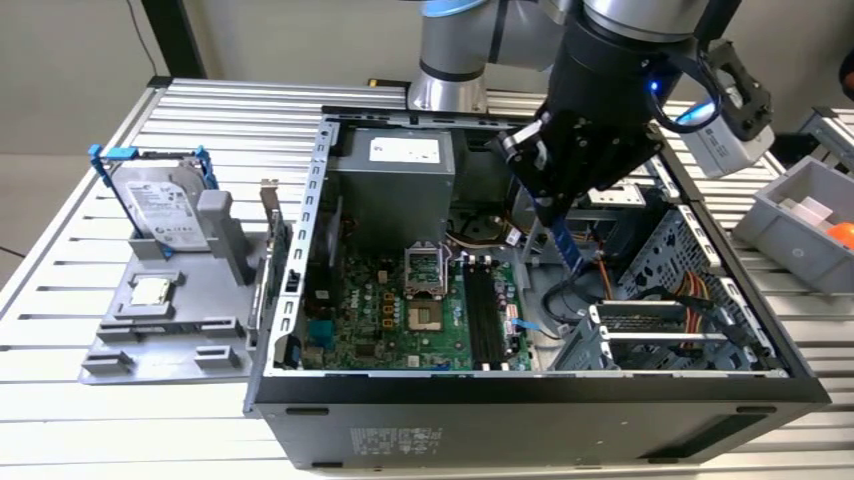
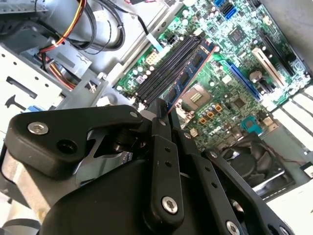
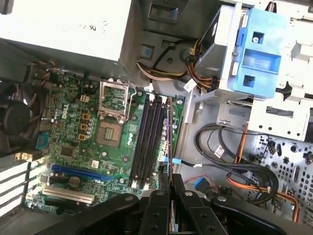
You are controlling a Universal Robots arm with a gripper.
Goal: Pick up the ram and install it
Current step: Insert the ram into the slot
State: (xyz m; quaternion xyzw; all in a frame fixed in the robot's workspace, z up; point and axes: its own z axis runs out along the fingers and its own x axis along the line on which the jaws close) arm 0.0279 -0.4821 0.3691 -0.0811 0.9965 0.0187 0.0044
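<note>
My gripper (image 1: 549, 212) hangs over the open computer case (image 1: 534, 385) and is shut on the ram (image 1: 569, 248), a long thin dark board held on edge and slanting down toward the motherboard (image 1: 400, 315). In the second wrist view the ram (image 2: 191, 72) reaches from the gripper (image 2: 162, 111) out over the black memory slots (image 2: 164, 73). In the first wrist view the ram (image 3: 168, 132) is edge-on, just to the right of the memory slots (image 3: 149, 142), with the gripper (image 3: 170, 180) behind it. The ram is clear of the slots, not seated.
A grey tray (image 1: 167, 345) at the exterior view's left holds a hard drive (image 1: 160, 205) in a blue bracket and a small silver chip (image 1: 147, 290). Inside the case are the power supply (image 1: 394, 165), the open processor socket (image 3: 108, 133), a blue drive cage (image 3: 259, 54) and cables (image 3: 244, 166).
</note>
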